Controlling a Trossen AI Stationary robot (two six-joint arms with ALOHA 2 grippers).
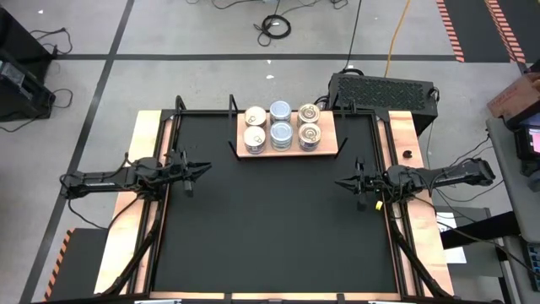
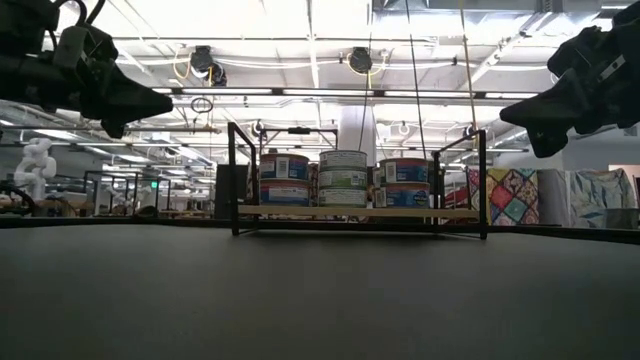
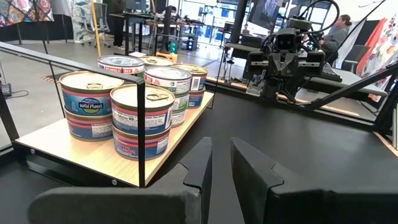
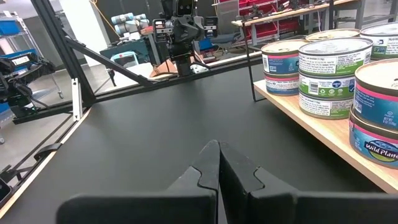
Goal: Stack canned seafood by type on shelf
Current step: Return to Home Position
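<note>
Fingers: on the left gripper, a narrow slit apart, clamped on nothing; on the right gripper, pressed together, likewise empty. Both hanging above the black tabletop, at its left and right edges, pointing inward at each other.

Beyond the table: grey floor with taped lines, a black ribbed box at the far right corner, ceiling lights, a patchwork cloth, a seated person.

Readable on a pink-banded tin: a "Wild Planet" label; on a lower tin only "MON".

Canned seafood on the shelf at the far middle: six stacks, two or three tins high, three columns by two rows. Well apart from both pairs of fingers, ahead of and between them.
</note>
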